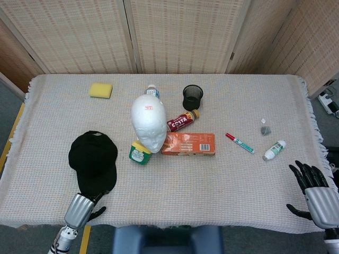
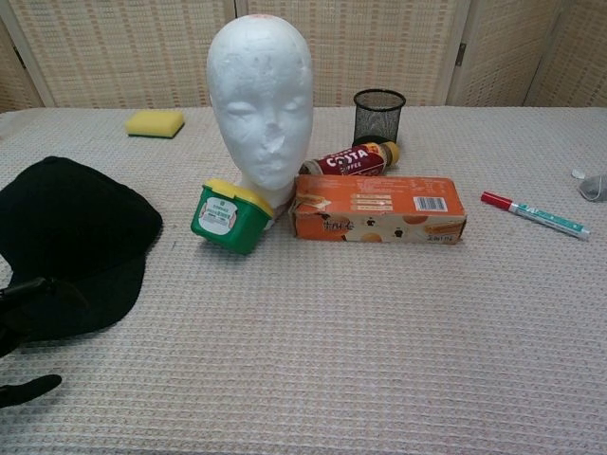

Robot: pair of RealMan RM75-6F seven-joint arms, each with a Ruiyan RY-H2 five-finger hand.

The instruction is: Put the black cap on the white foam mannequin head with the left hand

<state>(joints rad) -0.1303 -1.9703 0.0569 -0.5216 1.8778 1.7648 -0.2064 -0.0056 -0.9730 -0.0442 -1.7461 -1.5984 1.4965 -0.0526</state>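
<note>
The black cap point(image 1: 93, 159) lies flat on the table's left side, brim toward the front edge; the chest view shows the cap point(image 2: 71, 237) at far left. The white foam mannequin head point(image 1: 148, 124) stands upright mid-table, to the cap's right, and its face point(image 2: 261, 109) looks toward me. My left hand point(image 1: 82, 209) is at the front edge just below the brim. Its dark fingers point(image 2: 33, 292) reach onto the brim's edge while the thumb stays apart, lower down; it grips nothing. My right hand point(image 1: 315, 193) hovers at the front right corner, fingers spread and empty.
A green tub with a yellow lid point(image 1: 139, 153) leans against the head's base, and an orange box point(image 1: 188, 144) lies right of it. Behind them are a Costa bottle point(image 1: 181, 121), a black mesh cup point(image 1: 193, 96) and a yellow sponge point(image 1: 100, 90). A marker point(image 1: 239, 143) and a small white bottle point(image 1: 274, 150) lie at right.
</note>
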